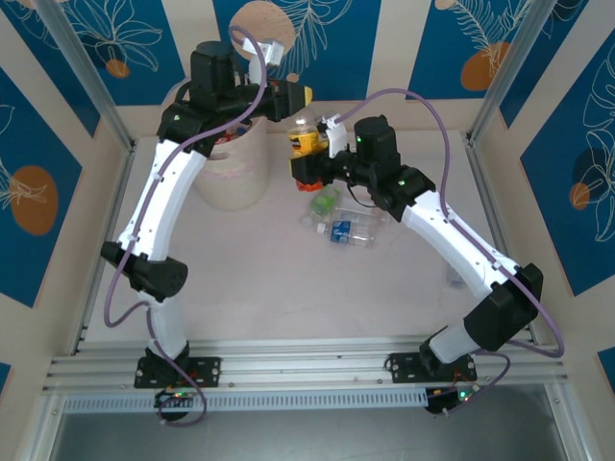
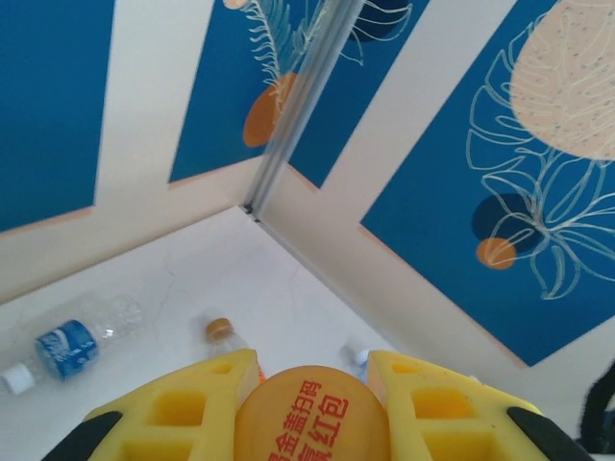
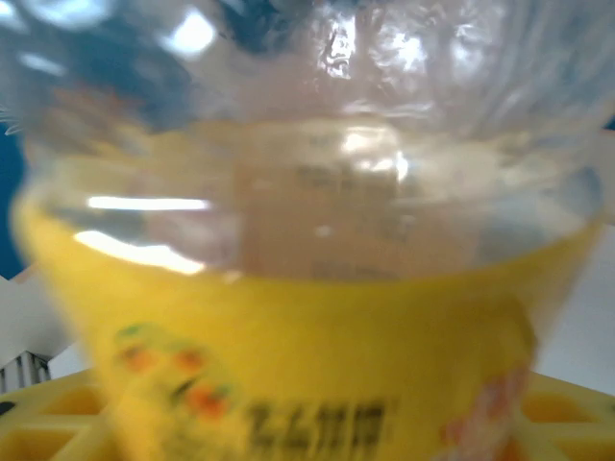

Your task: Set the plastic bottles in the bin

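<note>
A clear plastic bottle (image 1: 307, 140) with a yellow label is held off the table between both grippers, just right of the bin (image 1: 231, 171). My left gripper (image 1: 296, 98) is shut on its orange cap (image 2: 312, 413), with a yellow finger pressed against each side of the cap. My right gripper (image 1: 309, 165) is around the lower body of the same bottle. In the right wrist view the yellow label (image 3: 317, 365) is blurred and hides the jaws' contact. The pale round bin stands at the back left, partly hidden by my left arm.
On the table below lie a green-labelled bottle (image 1: 325, 202) and a blue-labelled bottle (image 1: 346, 231). The left wrist view shows a blue-labelled bottle (image 2: 67, 346) and an orange-capped bottle (image 2: 220, 329) near the back corner. Metal posts and patterned walls enclose the table.
</note>
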